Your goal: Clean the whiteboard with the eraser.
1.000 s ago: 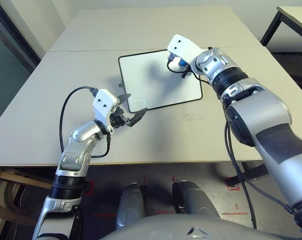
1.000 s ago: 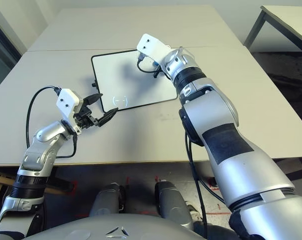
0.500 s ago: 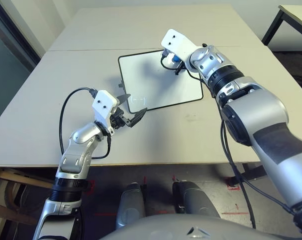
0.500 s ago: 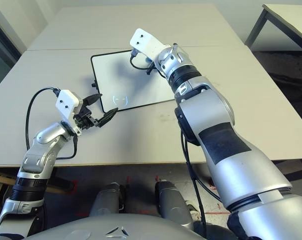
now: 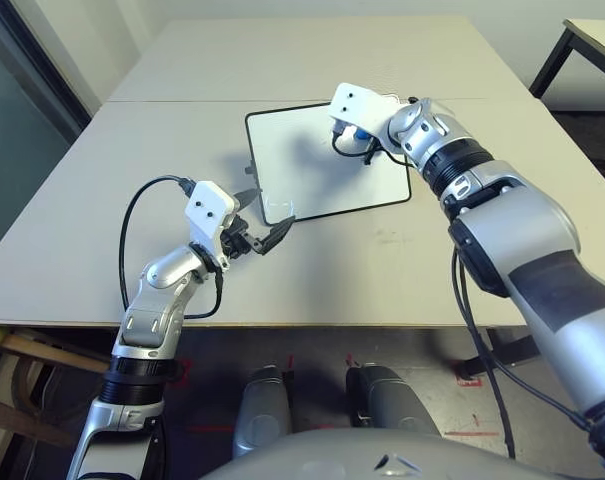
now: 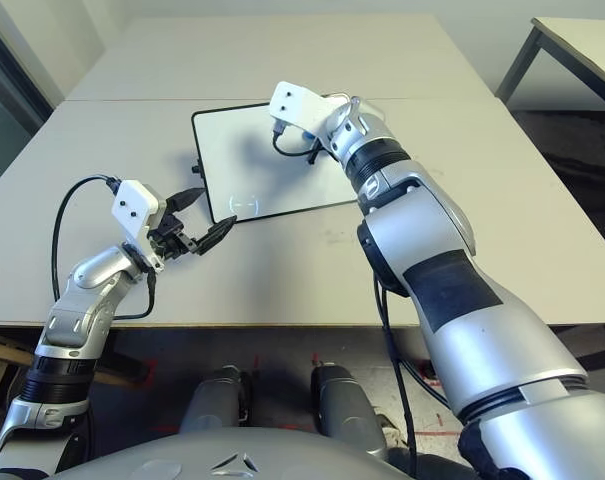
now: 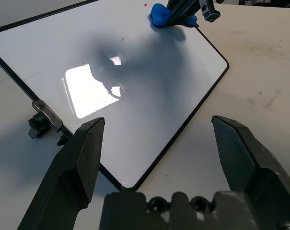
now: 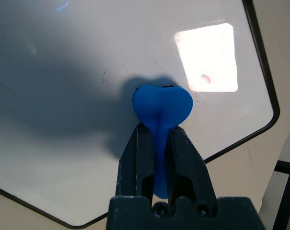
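The whiteboard lies flat mid-table, glossy white in a thin black frame, with a knob on its left edge. My right gripper is shut on the blue eraser, whose end presses on the board near the far right corner. A small red mark sits on the board just beyond the eraser. My left gripper hovers open over the board's near left corner, nothing between its fingers.
The board rests on a wide pale table whose front edge is close to my body. A black cable loops from my left wrist. Another table stands off to the far right.
My right gripper has rubbed the eraser a little left and away, then back toward me, over the board's far right part. The head view has shifted slightly. My left arm has stayed put.
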